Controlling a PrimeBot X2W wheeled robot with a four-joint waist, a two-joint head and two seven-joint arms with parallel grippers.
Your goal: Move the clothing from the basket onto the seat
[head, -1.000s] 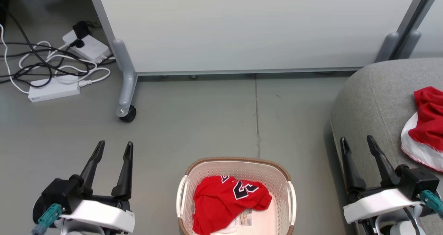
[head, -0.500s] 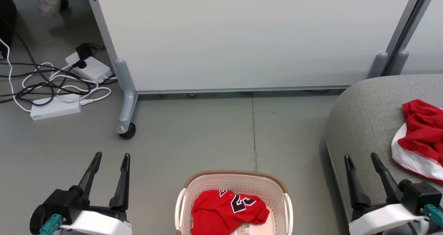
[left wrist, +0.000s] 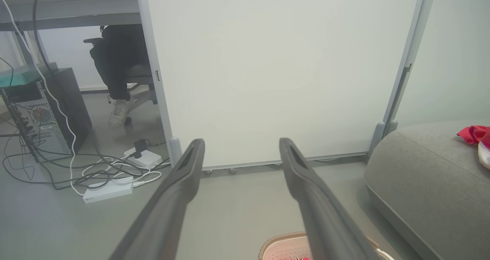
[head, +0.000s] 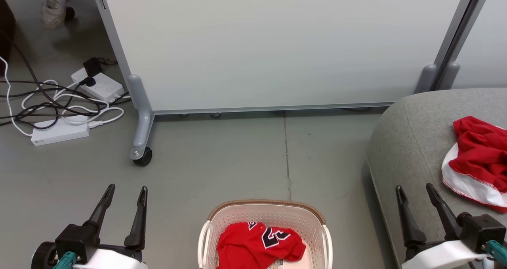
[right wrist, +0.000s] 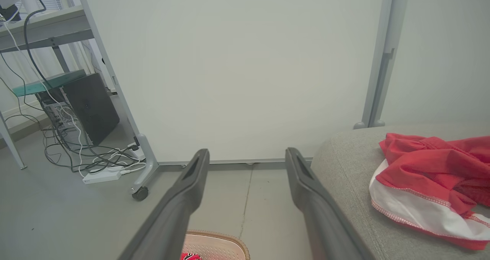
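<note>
Left gripper (head: 128,187) and right gripper (head: 413,186) spread, empty. Jersey (head: 257,247) heaped in basket (head: 265,202): shallow pinch risks slipping; deep one may lift basket too.

The head camera tips upward, so the basket (head: 264,215) with its red jersey (head: 257,247) slides down the view, the left gripper (head: 128,187) and right gripper (head: 414,187) sink lower, and a pale shoe (head: 53,5) appears at the floor's far left corner.

The basket (head: 266,217) is cream perforated plastic with a brown woven-look rim. The jersey (head: 245,249) inside is soft, matt red cloth. The seat (head: 408,150) is matt grey textured fabric. The floor (head: 222,162) looks smooth, perhaps sealed concrete.
</note>
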